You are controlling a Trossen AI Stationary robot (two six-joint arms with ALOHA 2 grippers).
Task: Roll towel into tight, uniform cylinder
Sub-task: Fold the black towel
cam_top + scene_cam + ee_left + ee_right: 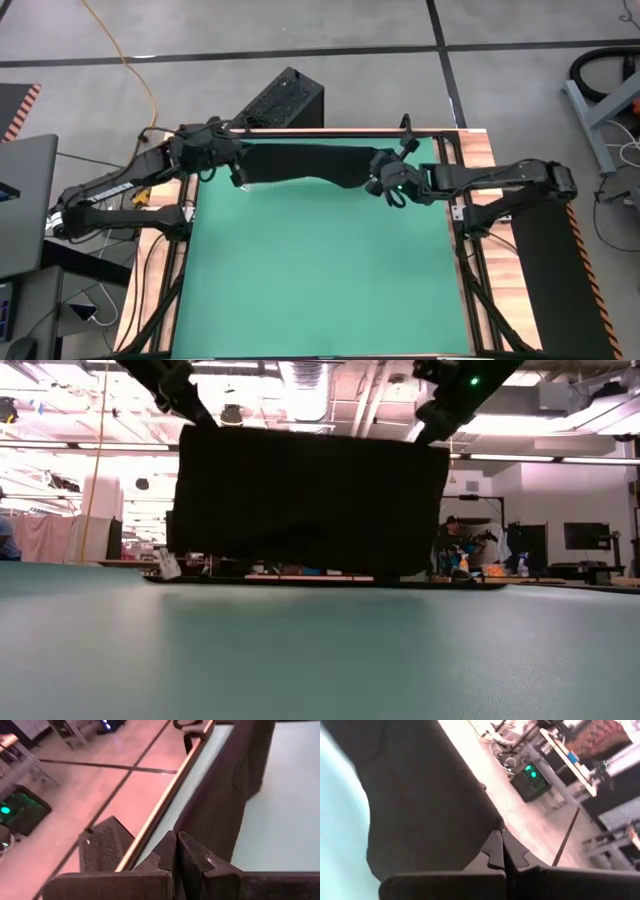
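Note:
The black towel [305,165] hangs spread like a curtain between my two grippers over the far part of the green mat [320,270]. In the low view the towel [310,500] is a wide flat sheet, and its lower edge [300,572] hangs close above the mat; I cannot tell whether it touches. A small white tag [167,565] hangs at its lower left corner. My left gripper [233,170] is shut on the towel's left upper corner. My right gripper [385,185] is shut on its right upper corner. My left gripper pinches the towel's upper left corner [192,837] between its two shut fingers. The cloth runs away from the fingers toward the other arm and hangs down below the hold. My right gripper pinches the towel's upper right corner [480,840] between its two shut fingers. The towel hangs below it, and its top edge [310,438] sags only a little between the two holds.
A black ribbed box [285,100] stands on the floor just beyond the table's far edge. The wooden table rim [455,150] frames the mat. A laptop [20,200] sits off the table's left side. The near part of the mat lies in front of the towel.

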